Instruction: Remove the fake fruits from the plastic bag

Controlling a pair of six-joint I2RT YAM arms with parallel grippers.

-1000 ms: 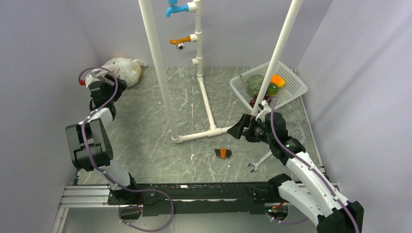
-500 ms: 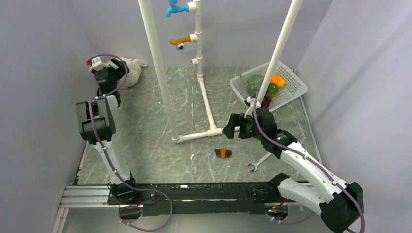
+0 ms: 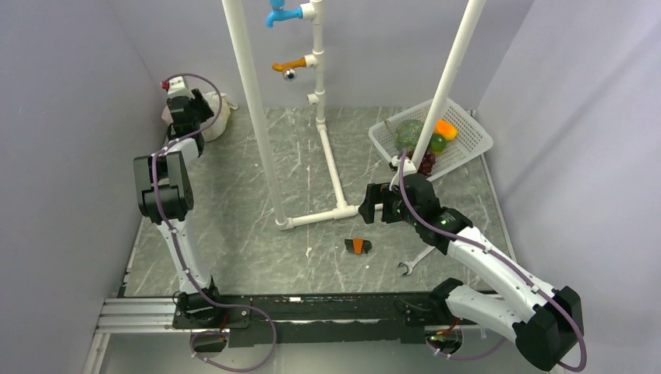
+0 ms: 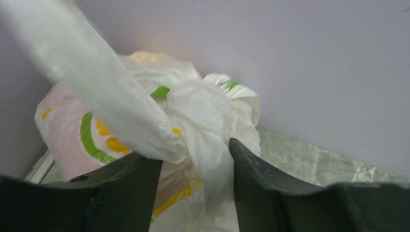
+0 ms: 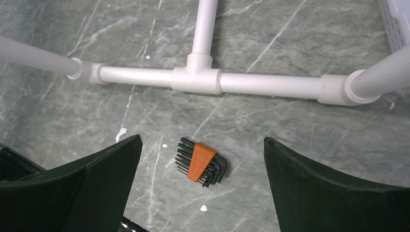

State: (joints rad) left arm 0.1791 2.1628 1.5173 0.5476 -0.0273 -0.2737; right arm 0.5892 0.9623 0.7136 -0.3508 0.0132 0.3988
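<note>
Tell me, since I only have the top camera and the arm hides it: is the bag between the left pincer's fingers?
Observer: Yes. In the left wrist view the plastic bag's bunched top sits between the left pincer's fingers; whether it is pinched, I cannot tell.
Operator: Any fruit showing through it?
Observer: No clear shape; just white film with yellow and green print, and a pink tinge on one side.
Operator: Right pincer?
Observer: The right pincer is wide open over the hex key set.

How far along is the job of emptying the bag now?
Done: nothing yet; no fruit lies beside the thin white lemon-print plastic bag. In hand: the left gripper has the bag's bunched top between its fingers. Left: opening it and taking out all fruits. The right gripper hangs open elsewhere.
</note>
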